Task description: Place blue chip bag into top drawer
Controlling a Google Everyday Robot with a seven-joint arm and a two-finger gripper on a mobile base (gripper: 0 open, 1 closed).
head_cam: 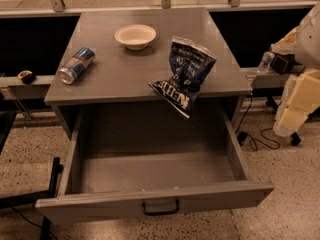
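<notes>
The blue chip bag [184,75] is crinkled dark navy foil with white lettering. It sits tilted at the front right of the cabinet top, and its lower end sticks out past the front edge over the open top drawer [156,204]. It rests on the top. The drawer is pulled far out, a grey metal box with a black handle [160,208] on its front panel, and nothing lies in it. My gripper [281,62] is at the far right beside the cabinet, well apart from the bag, with the cream arm [300,94] behind it.
A blue-and-silver drink can [76,65] lies on its side at the left of the grey cabinet top [115,79]. A white bowl [135,36] stands at the back centre. Black cables [257,139] lie on the speckled floor to the right. A dark frame [50,194] stands at the lower left.
</notes>
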